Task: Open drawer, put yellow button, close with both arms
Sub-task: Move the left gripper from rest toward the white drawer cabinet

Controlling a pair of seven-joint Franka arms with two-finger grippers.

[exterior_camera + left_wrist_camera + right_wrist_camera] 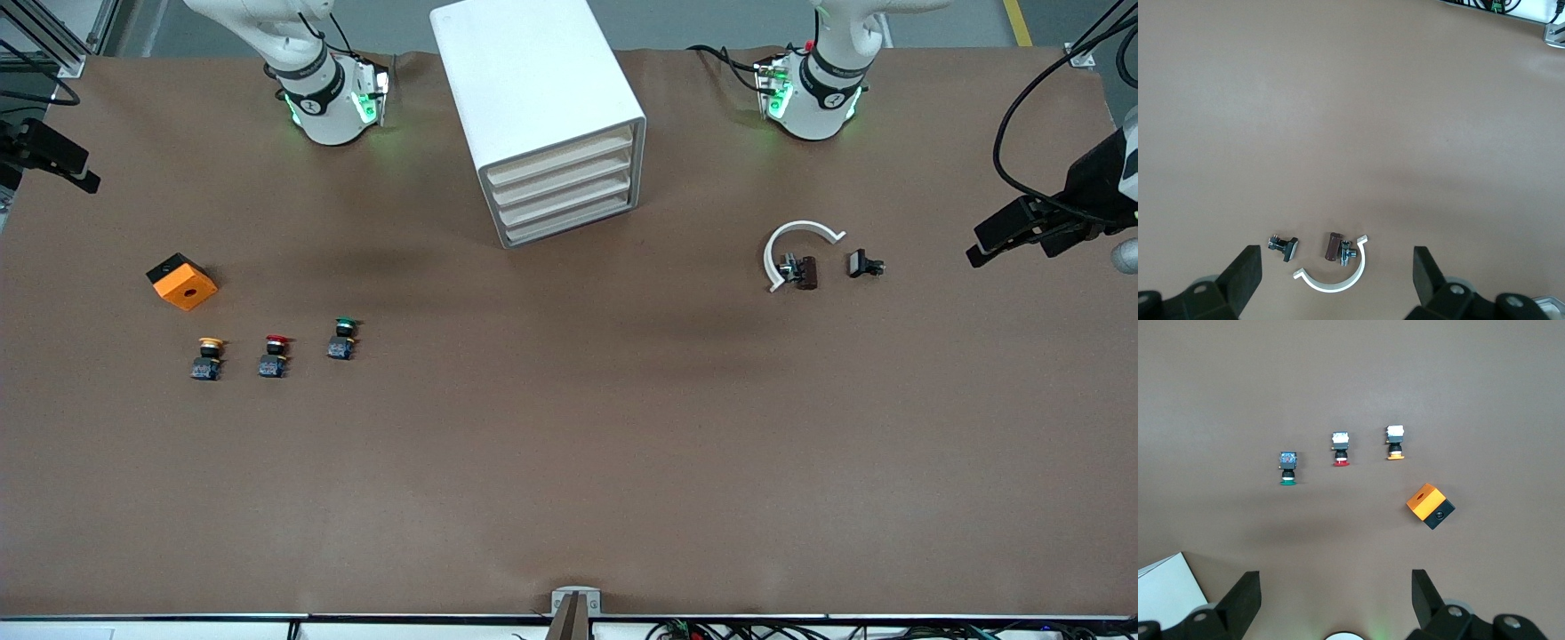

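Both of your arms are waiting up high. The left pincer hangs with its fingers wide apart and holds nothing. It is over the white curved clip and the small dark parts at the left arm's end of the surface. The right pincer is also wide apart and empty. It is over the row of little buttons at the right arm's end.

The drawer you want is the top one in the white cabinet. It is shut, like the three drawers under it. The cabinet sits between the two arm bases.

The yellow button stands on the surface, nearer to the front camera than the orange block. The red button is just beside it, and the green button is next after that.

Here is what could go wrong, I think. The four drawer fronts look the same and sit close together, so you could pull the wrong one. The cabinet may slide if you pull and nothing holds it. The buttons are tiny and close, so your pincer might bump the red one or tip the yellow one over.
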